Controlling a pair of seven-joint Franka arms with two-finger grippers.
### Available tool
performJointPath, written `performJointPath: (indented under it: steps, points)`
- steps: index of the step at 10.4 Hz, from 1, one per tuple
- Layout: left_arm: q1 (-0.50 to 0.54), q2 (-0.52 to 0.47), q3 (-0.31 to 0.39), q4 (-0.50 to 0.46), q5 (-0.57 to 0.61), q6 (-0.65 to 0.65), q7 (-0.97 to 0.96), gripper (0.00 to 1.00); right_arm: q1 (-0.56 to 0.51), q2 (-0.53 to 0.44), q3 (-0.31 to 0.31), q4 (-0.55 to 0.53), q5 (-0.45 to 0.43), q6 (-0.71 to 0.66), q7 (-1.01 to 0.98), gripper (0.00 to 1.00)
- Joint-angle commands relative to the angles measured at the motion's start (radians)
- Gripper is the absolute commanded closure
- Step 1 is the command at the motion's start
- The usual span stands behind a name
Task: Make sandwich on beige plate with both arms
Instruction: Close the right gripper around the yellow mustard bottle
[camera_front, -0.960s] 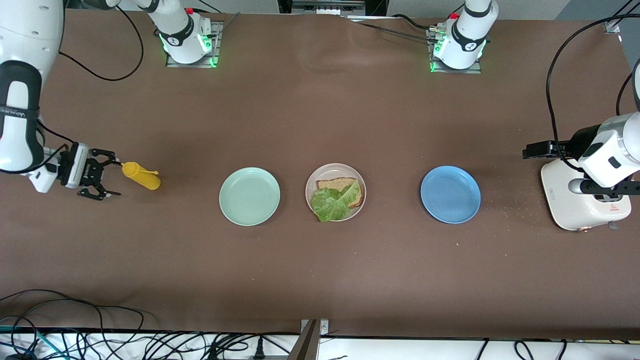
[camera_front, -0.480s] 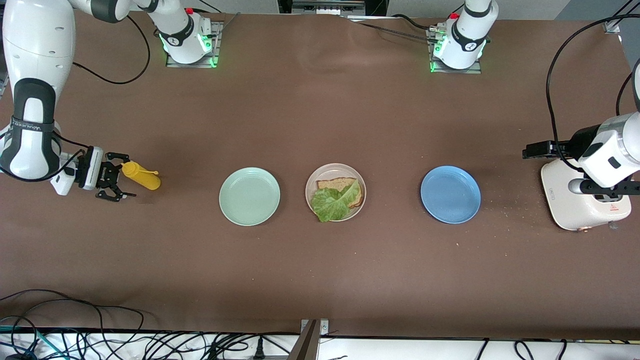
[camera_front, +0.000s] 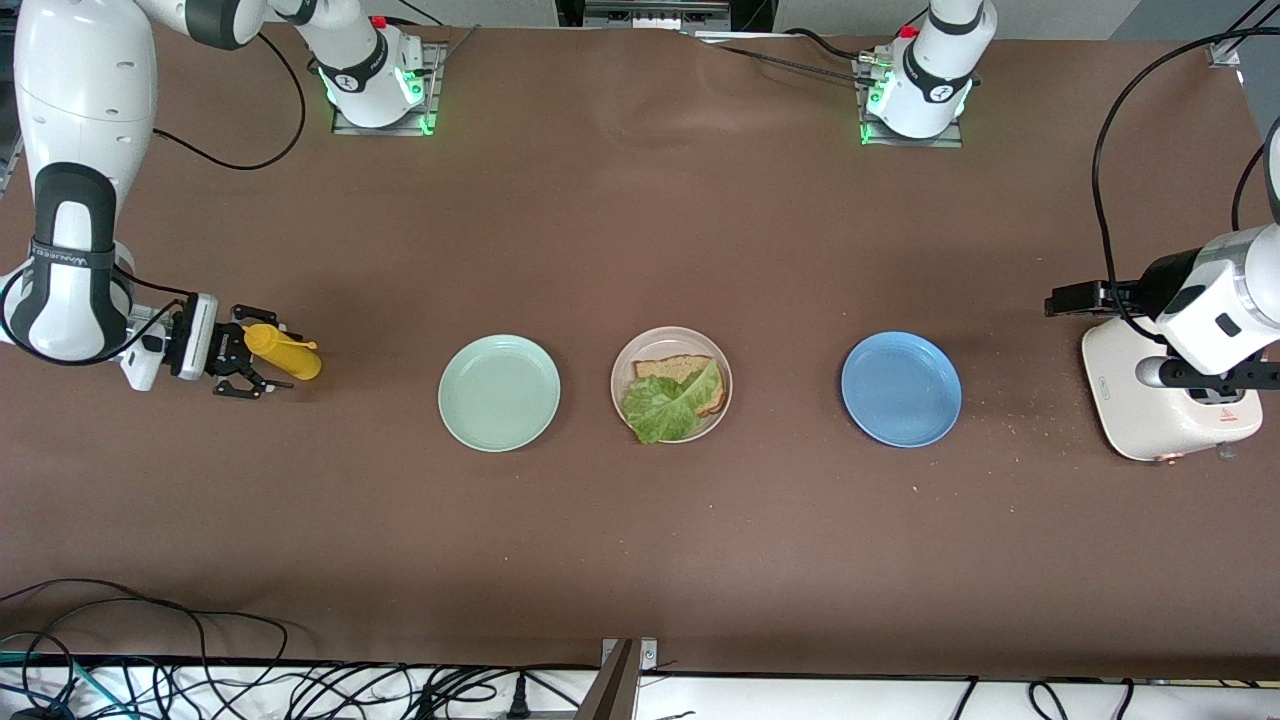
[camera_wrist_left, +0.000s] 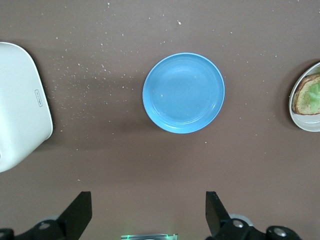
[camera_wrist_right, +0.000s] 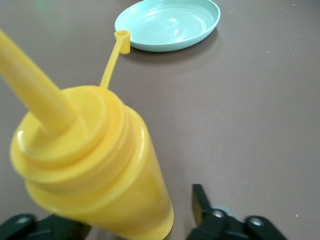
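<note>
At mid-left of the front frame, the right gripper (camera_front: 243, 357) straddles the yellow plastic squeeze bottle (camera_front: 285, 355), fingers not yet clamped. Best to close squarely on its body. The round beige plate (camera_front: 623, 375) holds bread and lettuce at frame centre; the left gripper (camera_wrist_left: 148, 212) waits, spread.

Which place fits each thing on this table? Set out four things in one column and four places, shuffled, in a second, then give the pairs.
Things:
1. mustard bottle
2. lettuce leaf
3. blue plate
4. toaster

Places:
A. at the left arm's end of the table
B. on the bread on the beige plate
C. between the right gripper's fingers
D. between beige plate and toaster

Pairs: 1-C, 2-B, 3-D, 4-A
</note>
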Motion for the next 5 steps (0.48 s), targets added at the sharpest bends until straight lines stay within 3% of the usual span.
performJointPath:
  steps: [1, 5]
  points:
    - [-0.007, -0.004, 0.002, 0.004, 0.033, -0.013, -0.009, 0.0, 0.003, -0.01, 0.009, 0.006, 0.025, 0.003, -0.01, 1.0]
    - [-0.009, -0.004, 0.002, 0.002, 0.033, -0.018, -0.01, 0.0, 0.154, -0.02, -0.002, 0.113, -0.02, 0.099, 0.144, 1.0]
